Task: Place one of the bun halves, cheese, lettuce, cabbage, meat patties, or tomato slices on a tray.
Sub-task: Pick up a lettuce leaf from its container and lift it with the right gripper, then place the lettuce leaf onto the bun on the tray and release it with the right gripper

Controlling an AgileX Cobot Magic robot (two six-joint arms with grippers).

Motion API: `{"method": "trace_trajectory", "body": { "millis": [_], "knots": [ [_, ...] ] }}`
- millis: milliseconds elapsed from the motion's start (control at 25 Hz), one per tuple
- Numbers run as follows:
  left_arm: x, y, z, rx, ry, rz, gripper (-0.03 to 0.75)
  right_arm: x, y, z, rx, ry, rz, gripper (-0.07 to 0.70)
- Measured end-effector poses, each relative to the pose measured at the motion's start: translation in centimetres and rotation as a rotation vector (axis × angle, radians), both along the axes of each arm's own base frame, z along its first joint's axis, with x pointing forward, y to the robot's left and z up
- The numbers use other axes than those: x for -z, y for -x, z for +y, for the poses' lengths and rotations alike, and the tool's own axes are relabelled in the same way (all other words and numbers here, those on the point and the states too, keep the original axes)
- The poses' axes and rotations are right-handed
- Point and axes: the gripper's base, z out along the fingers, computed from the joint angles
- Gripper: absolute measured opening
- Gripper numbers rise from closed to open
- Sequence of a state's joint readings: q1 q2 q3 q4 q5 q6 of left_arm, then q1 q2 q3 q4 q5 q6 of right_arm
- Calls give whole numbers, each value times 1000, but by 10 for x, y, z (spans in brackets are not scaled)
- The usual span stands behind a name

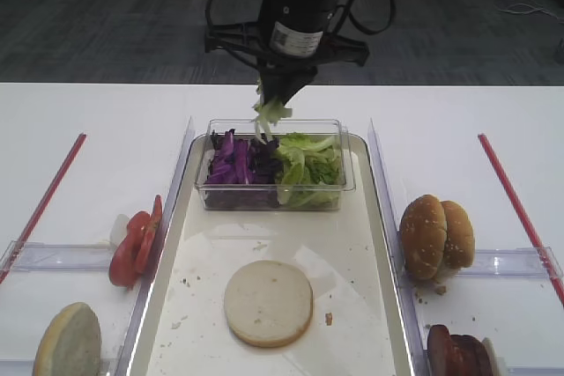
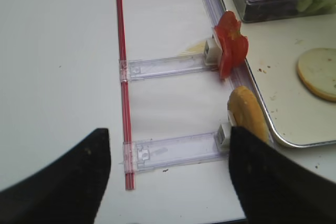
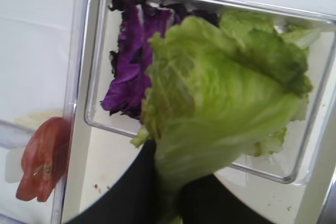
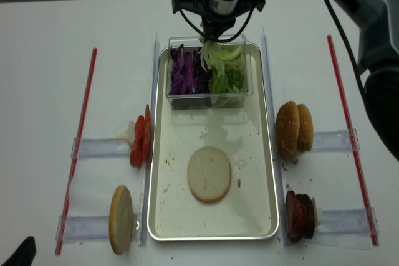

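Note:
My right gripper (image 1: 275, 94) hangs over the clear tub (image 1: 273, 202) at the tray's far end, shut on a piece of lettuce (image 3: 220, 93) that dangles above the tub (image 4: 209, 99). More lettuce (image 1: 308, 165) and purple cabbage (image 1: 236, 161) fill the tub. A pale bun half (image 1: 268, 303) lies flat on the tray (image 1: 357, 257). In the left wrist view my left gripper (image 2: 168, 156) is open over bare table left of the tray (image 2: 294, 141), with nothing between its fingers (image 2: 79, 177). Tomato slices (image 2: 231, 48) and another bun half (image 2: 247, 114) stand on edge beside the tray.
Sesame bun halves (image 1: 436, 235) and meat patties (image 1: 458, 354) stand on edge right of the tray. Clear plastic holders (image 2: 168, 67) and red strips (image 2: 123, 77) lie on the white table on both sides. The table's far edge runs behind the tub.

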State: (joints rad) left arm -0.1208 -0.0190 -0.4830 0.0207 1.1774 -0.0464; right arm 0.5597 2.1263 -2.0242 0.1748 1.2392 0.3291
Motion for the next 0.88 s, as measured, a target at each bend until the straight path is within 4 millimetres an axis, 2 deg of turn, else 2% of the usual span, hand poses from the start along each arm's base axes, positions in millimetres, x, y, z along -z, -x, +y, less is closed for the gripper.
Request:
{"method": "trace_trajectory", "body": {
  "millis": [560,720,880],
  "knots": [
    [0,0,0,0,0,0,456,-7,41,49,-158,-10,-15,111],
    [0,0,0,0,0,0,456,-17,53,55,-190,-25,-31,111],
    [0,0,0,0,0,0,456,-14,68,50,-205,-2,4,111]
  ]
}}
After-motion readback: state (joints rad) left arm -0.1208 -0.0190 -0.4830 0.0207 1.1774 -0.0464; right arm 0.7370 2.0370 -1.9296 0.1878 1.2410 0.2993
